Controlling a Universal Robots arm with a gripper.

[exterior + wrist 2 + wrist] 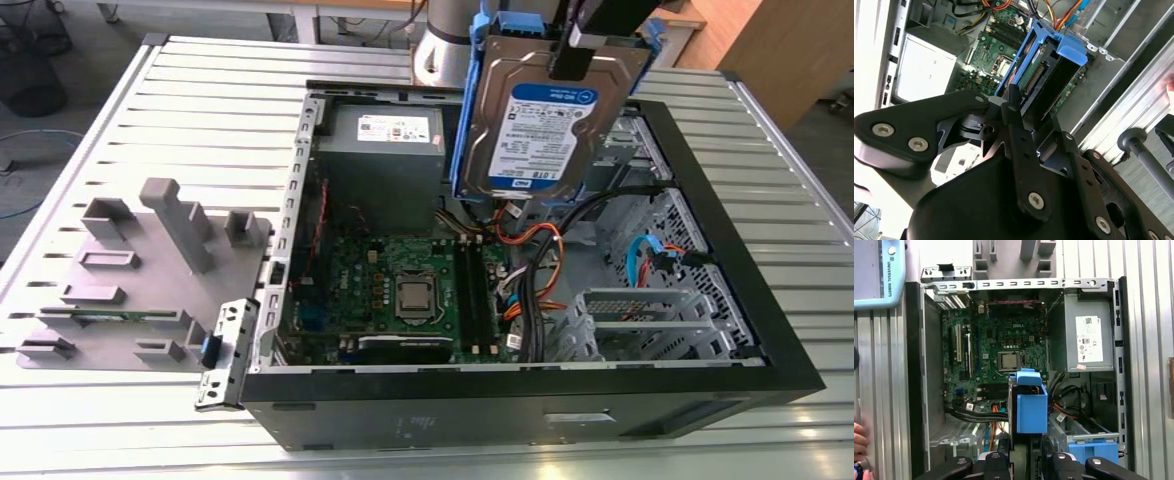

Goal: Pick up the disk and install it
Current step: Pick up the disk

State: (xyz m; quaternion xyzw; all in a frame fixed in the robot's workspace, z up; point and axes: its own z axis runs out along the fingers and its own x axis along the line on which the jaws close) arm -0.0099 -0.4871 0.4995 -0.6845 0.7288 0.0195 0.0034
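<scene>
The gripper (577,52) is clamping the top edge of the disk (545,125), its fingers (1014,116) pressing on either side. The arm above is being cut off by the top of the exterior view. The disk is hanging upright in the air, its label facing the exterior camera, over the far part of the open computer case (747,300) and just beside the grey power supply (380,150). In both wrist views it is turning a blue rail to the camera, hiding its label. Its lower end is covering some of the cables (534,250). The case is lying on the slatted table (200,90), beside a grey fixture (134,260) near the table edge on the exterior view's left. A person's fingertips (858,441) are resting by a table edge, mostly cut off.
</scene>
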